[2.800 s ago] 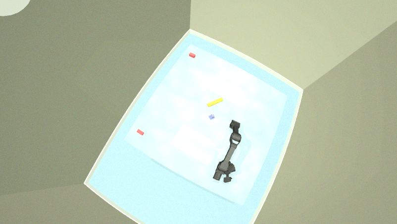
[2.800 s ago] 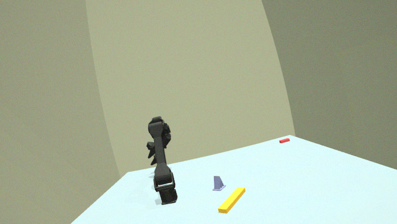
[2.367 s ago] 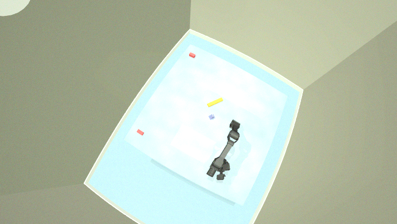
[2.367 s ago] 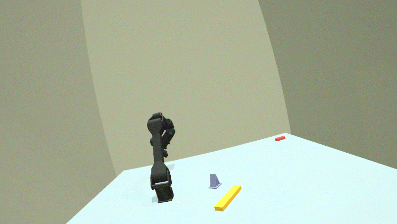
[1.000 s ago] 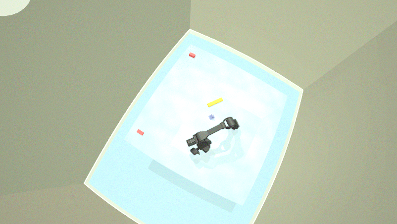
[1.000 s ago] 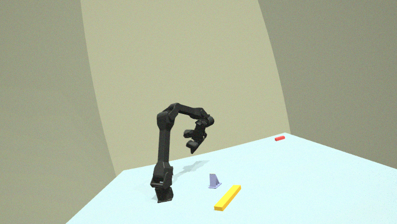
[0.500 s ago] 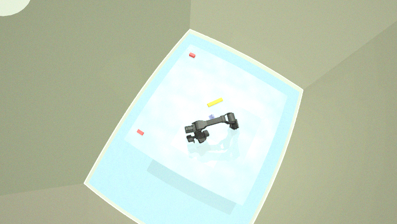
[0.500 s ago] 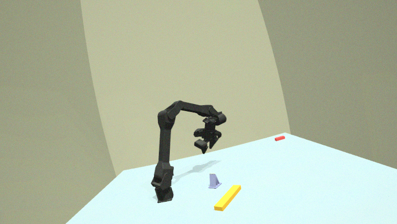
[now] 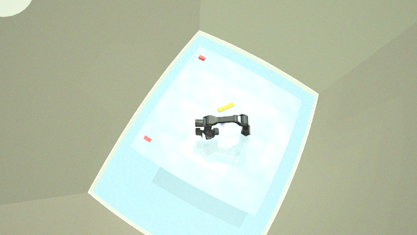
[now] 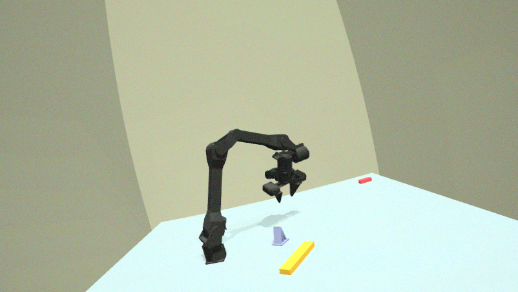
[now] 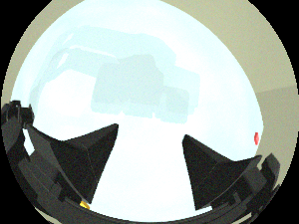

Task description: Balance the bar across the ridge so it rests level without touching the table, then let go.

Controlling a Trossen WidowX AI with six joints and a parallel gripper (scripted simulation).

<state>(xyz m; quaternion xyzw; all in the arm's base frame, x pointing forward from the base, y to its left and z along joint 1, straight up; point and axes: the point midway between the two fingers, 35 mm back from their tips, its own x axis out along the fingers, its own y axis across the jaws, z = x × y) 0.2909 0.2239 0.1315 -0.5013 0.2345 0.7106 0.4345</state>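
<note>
The yellow bar [image 9: 225,107] [image 10: 297,258] lies flat on the table; one end of it shows in the wrist view [image 11: 84,204] behind a finger. The small lavender ridge [image 10: 277,235] stands upright beside the bar, not touching it; in the top view it is mostly hidden under the arm. Nothing lies across the ridge. My gripper [image 10: 285,198] [image 11: 151,133] is open and empty, pointing down high above the table. In the exterior view it appears above and beyond the ridge. The bar is outside the space between the fingertips.
A red piece [image 9: 147,138] [image 10: 365,180] [image 11: 256,138] lies near the table's left corner in the top view. Another red piece [image 9: 202,57] lies near its top corner. The arm's base [image 9: 246,131] [image 10: 214,254] stands on the table near the ridge. The arm arches over the table.
</note>
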